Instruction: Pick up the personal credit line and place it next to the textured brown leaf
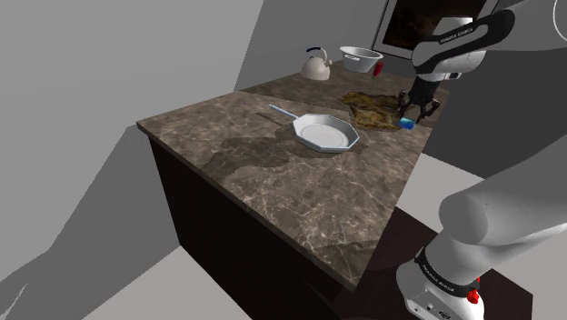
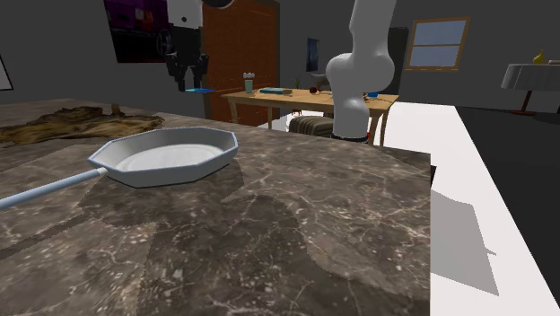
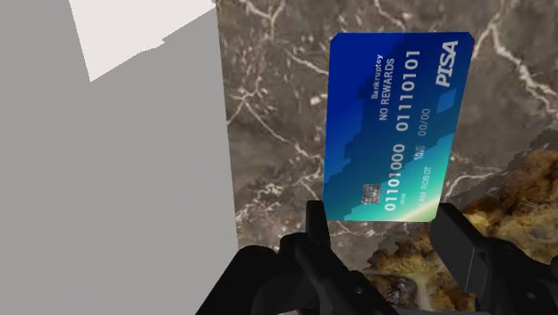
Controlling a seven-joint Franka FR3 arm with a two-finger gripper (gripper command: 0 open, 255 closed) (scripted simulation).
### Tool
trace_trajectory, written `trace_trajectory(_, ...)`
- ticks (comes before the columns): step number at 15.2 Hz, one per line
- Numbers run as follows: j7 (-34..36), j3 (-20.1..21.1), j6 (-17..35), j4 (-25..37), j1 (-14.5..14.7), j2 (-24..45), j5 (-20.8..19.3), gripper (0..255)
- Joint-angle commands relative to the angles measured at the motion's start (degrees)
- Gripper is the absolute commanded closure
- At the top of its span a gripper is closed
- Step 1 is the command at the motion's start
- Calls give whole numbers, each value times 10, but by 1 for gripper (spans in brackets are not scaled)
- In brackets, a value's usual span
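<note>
card [image 3: 394,125] held level, short end btwn jaws

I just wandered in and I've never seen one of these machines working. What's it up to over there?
The robot arm's black gripper is clasped on a blue credit card, holding it over the marble counter near its edge. A crinkly brown leaf lies right beside that spot, so the card may be set down soon. A white pan sits apart on the counter.
</note>
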Motion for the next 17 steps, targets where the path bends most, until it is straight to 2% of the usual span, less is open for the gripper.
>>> trace_trajectory(1, -12, -8, 11, -2, -4, 7, 1, 255)
trace_trajectory(17, -7, -16, 140, -67, -7, 73, 3, 255)
